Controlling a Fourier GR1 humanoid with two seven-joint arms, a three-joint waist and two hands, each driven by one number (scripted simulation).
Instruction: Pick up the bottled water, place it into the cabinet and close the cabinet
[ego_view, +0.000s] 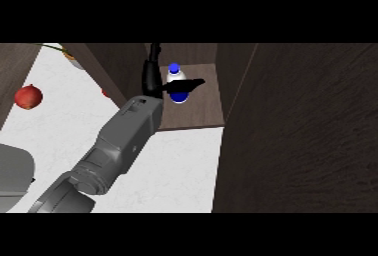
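Hand reaching deep into the open cabinet, thumb and fingers open beside the water bottle on the shelf.

Even, diffuse lighting; white counter bright, dark cabinet interior dim at right; no glare.
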